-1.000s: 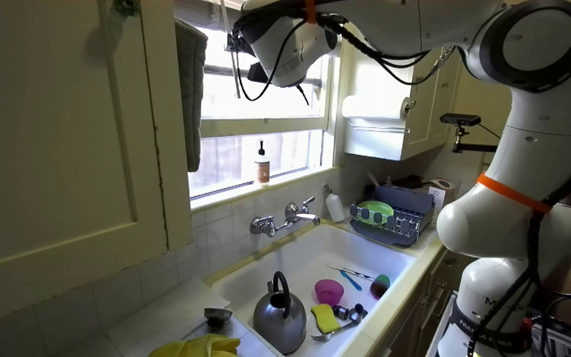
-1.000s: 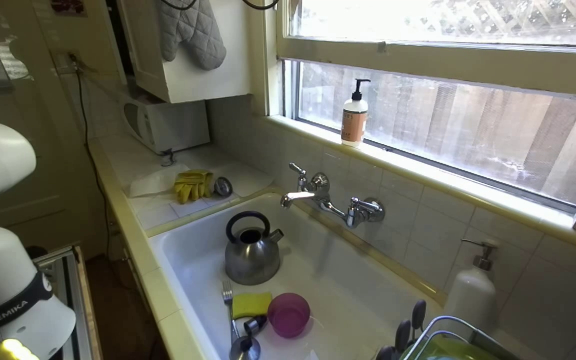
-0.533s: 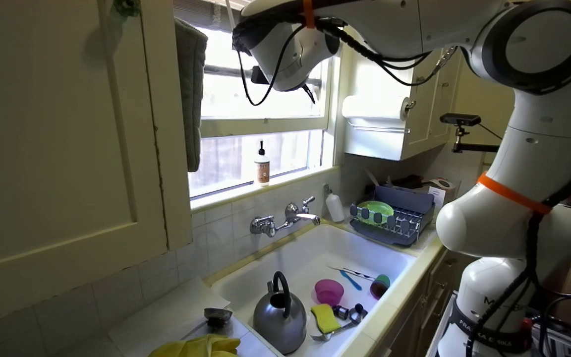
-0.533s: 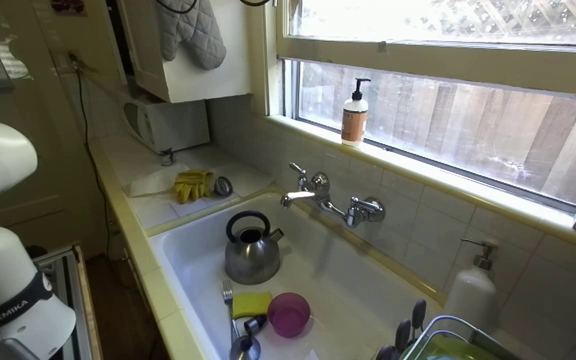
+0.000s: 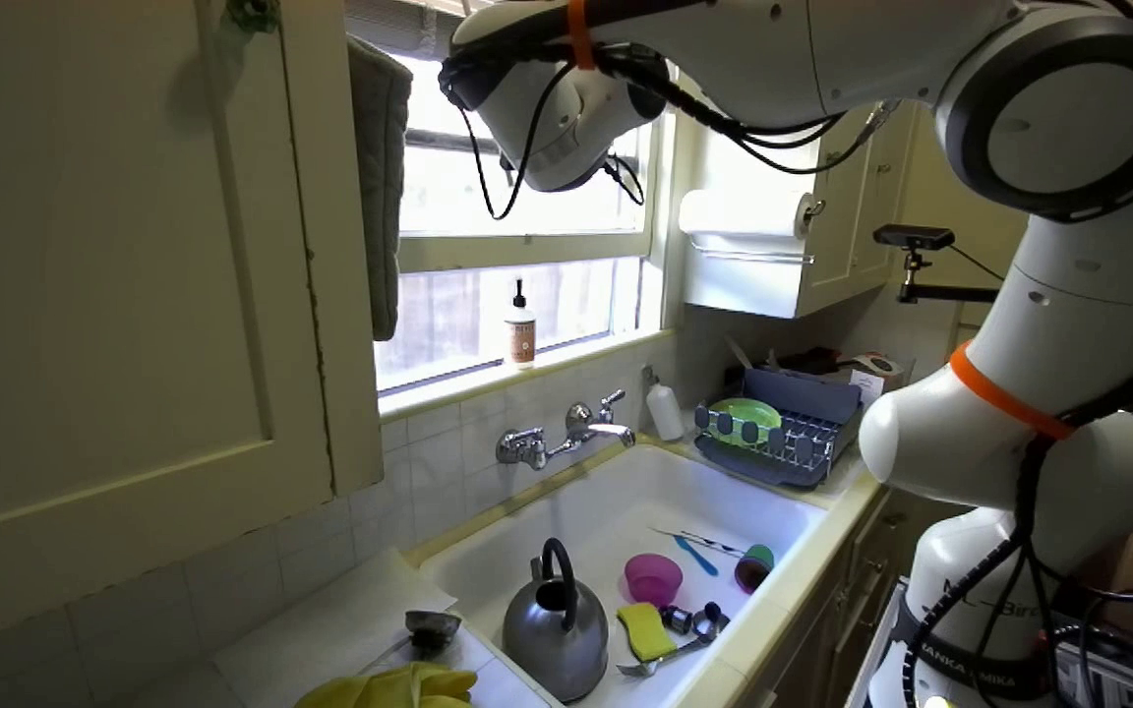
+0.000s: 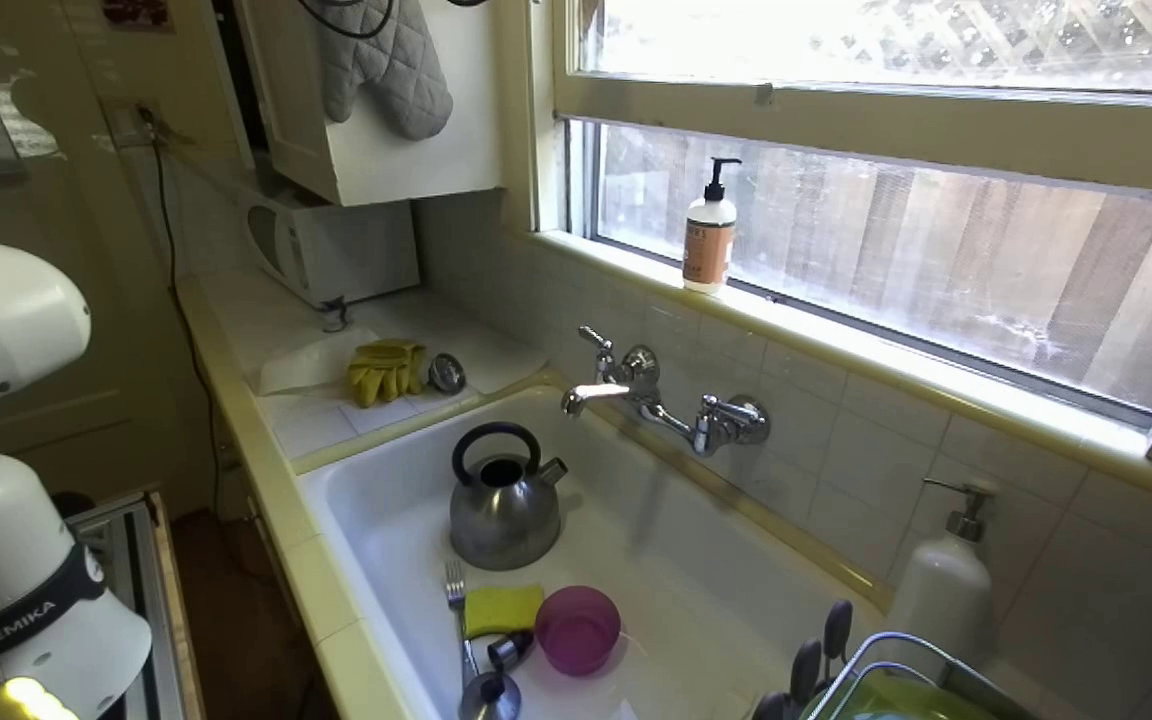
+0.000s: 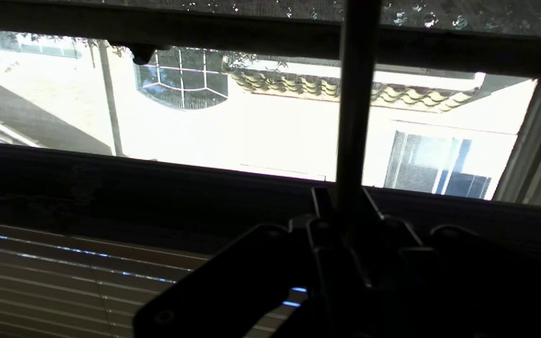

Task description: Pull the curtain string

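Note:
The curtain string is a long rod-like wand [image 7: 356, 117] that shows dark against the bright window in the wrist view. It runs from the top of the picture down between the fingers of my gripper [image 7: 343, 199]. Both fingers lie close against its sides, and the gripper looks shut on it. The fingers are very dark, so the exact contact is hard to see. The blind's slats [image 7: 40, 277] show at the lower left of the wrist view. In an exterior view the raised blind [image 5: 394, 28] is at the window top; my wrist hides the gripper and most of the wand.
A grey oven mitt [image 5: 377, 187] hangs on the cabinet beside the window. A soap bottle [image 5: 519, 334] stands on the sill. Below are the faucet [image 5: 566, 444] and the sink with a kettle [image 5: 555, 634]. A paper towel roll [image 5: 744, 212] and a dish rack [image 5: 793, 433] are beyond.
In an exterior view my wrist has come down and slightly left. The wand, which hung in front of the wrist, has gone out of sight behind it. The sink things have not moved.

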Tool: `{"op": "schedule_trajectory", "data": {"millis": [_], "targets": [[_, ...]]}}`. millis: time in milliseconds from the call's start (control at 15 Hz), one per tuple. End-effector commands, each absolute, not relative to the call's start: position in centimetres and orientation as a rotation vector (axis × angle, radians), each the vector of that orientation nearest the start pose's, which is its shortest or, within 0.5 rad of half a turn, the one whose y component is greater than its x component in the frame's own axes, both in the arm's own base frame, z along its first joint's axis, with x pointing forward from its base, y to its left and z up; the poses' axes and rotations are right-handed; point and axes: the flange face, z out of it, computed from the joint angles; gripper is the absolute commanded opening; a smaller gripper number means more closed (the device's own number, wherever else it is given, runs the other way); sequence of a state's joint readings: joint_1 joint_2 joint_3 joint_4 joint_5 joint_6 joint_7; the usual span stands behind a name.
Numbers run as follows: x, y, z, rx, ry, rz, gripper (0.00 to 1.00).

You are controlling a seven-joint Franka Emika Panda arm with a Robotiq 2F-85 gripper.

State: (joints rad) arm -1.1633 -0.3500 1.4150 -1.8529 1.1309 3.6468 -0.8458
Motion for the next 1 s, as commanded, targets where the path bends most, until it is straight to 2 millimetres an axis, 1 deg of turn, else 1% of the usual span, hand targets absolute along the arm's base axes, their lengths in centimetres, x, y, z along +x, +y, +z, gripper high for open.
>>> {"op": "schedule_trajectory", "data": {"millis": [0,67,133,333,400,467,533,600,667,800,933], "targets": [[50.8,12.9,68.0,-2.236,0.32,-2.569,0.03],[51.3,13.0,67.8,-2.235,0.332,-2.587,0.03],[50.7,13.9,70.4,-2.205,0.141,-2.593,0.13],[51.3,14.1,70.1,-2.215,0.16,-2.64,0.13],[51.3,14.1,70.0,-2.214,0.163,-2.646,0.03],[51.5,14.9,70.9,-2.189,0.087,-2.632,0.03],[51.6,15.3,71.3,-2.174,0.041,-2.618,0.03],[51.7,15.5,71.2,-2.183,0.011,-2.584,0.03],[51.9,15.6,71.5,-2.148,-0.031,-2.567,0.03],[52.3,15.6,71.5,-2.126,-0.099,-2.524,0.03],[52.7,14.9,71.2,-2.114,-0.129,-2.486,0.03]]}}
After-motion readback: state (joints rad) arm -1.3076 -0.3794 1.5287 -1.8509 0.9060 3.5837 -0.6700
